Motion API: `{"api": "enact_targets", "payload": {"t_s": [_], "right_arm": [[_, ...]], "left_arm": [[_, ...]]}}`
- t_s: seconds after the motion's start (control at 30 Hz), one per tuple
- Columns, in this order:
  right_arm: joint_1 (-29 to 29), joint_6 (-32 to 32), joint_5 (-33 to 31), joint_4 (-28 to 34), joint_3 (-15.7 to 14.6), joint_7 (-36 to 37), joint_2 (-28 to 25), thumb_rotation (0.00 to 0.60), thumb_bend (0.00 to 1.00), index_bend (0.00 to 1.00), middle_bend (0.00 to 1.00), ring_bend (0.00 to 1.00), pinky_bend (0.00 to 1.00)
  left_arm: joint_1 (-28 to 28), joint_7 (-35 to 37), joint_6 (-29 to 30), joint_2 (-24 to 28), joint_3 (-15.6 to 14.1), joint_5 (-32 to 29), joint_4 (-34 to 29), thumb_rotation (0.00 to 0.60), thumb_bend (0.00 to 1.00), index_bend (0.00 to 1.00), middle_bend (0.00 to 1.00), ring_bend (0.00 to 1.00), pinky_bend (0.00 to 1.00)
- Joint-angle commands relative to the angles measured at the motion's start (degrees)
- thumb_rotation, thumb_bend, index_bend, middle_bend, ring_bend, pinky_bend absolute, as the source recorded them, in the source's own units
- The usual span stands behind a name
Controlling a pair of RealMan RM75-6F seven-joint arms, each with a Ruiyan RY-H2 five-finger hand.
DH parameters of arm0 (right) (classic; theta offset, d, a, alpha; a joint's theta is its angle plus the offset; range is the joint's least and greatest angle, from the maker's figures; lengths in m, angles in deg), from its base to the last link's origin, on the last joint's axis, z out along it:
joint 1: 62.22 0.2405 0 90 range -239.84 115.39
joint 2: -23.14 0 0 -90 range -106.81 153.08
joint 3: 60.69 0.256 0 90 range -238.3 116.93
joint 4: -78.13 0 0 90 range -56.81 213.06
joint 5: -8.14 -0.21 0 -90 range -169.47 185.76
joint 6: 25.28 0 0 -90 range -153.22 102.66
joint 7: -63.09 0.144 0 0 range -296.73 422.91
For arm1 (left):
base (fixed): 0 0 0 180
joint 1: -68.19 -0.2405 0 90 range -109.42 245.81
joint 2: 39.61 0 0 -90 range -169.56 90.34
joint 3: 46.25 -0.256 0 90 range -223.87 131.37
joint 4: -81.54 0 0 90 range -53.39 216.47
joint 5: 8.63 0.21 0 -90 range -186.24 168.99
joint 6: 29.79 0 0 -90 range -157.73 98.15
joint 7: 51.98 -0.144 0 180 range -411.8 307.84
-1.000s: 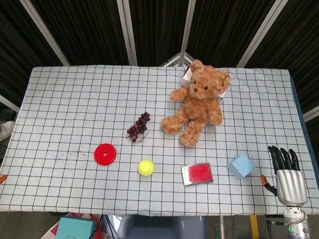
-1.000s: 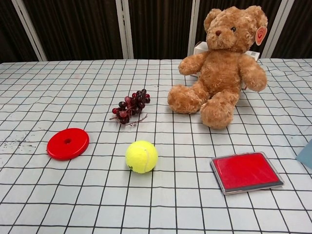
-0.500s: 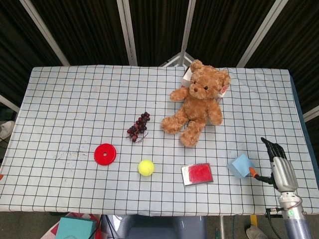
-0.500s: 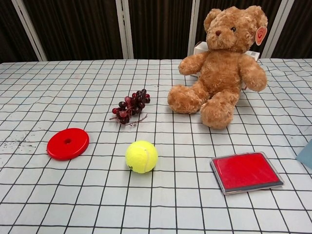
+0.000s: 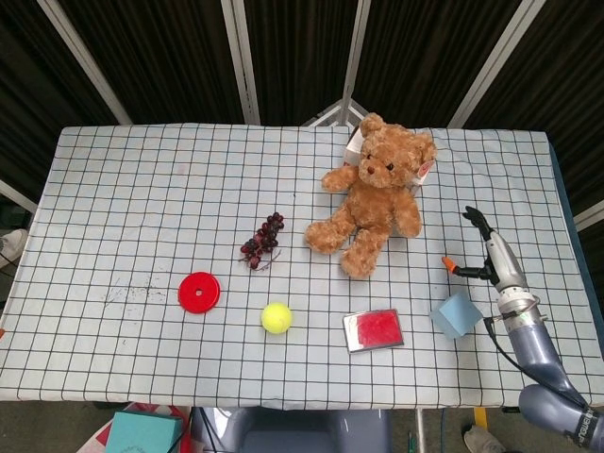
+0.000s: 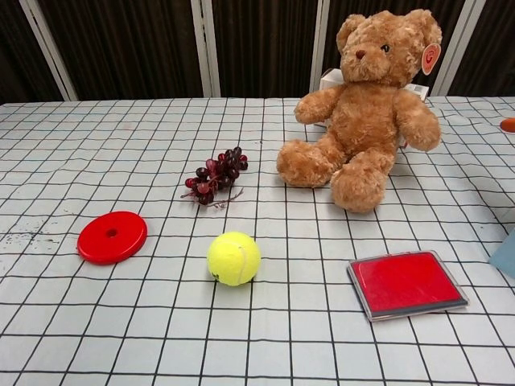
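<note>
My right hand (image 5: 491,251) hovers over the table's right side, turned edge-on, its orange-tipped thumb spread toward the left and nothing in it. Only that orange thumb tip shows at the chest view's right edge. A light blue cube (image 5: 456,313) lies just below and left of the hand, apart from it; a sliver of the cube (image 6: 507,254) shows in the chest view. The brown teddy bear (image 5: 374,192) (image 6: 366,108) sits left of the hand. Only the thumb tip of my left hand appears, at the head view's left edge.
On the checked cloth lie a flat red case (image 5: 374,329) (image 6: 406,283), a yellow tennis ball (image 5: 276,317) (image 6: 233,258), a red disc (image 5: 199,292) (image 6: 112,236) and dark grapes (image 5: 262,240) (image 6: 216,175). A white box (image 6: 333,79) stands behind the bear. The table's right edge is close to the hand.
My right hand has moved from the front right corner up the table past the blue cube and turned edge-on. Its thumb tip has come into the chest view.
</note>
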Motion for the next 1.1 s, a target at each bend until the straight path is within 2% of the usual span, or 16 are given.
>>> {"api": "enact_targets", "payload": {"t_s": [0.03,0.3,0.57,1.1], "right_arm": [[2.6,1.9,-3.8,-2.8,0.8,-2.7,2.3,0.600,0.28,0.10,0.12,0.09,0.00],[6.7,4.0,-11.5,-7.7,0.7,-7.9,6.3,0.600,0.28,0.18,0.17,0.15,0.00],[10.9,5.7,-18.3,-11.7,1.1,-12.3,10.1,0.600,0.29,0.19,0.18,0.16,0.00],[17.7,3.7,-31.4,-12.6,1.1,-23.0,13.9,0.600,0.28,0.19,0.18,0.16,0.00]], "left_arm": [[0.1,0.1,-0.3,0.0,0.2,-0.5,0.1,0.600,0.18,0.24,0.06,0.01,0.14],[0.0,0.4,-0.1,0.1,0.3,-0.6,0.0,0.600,0.18,0.24,0.06,0.01,0.14],[0.3,0.4,-0.9,0.0,0.7,-1.7,0.5,0.600,0.18,0.24,0.06,0.01,0.14],[0.8,0.5,-2.3,-0.1,1.0,-3.0,0.9,0.600,0.18,0.24,0.06,0.01,0.14]]}}
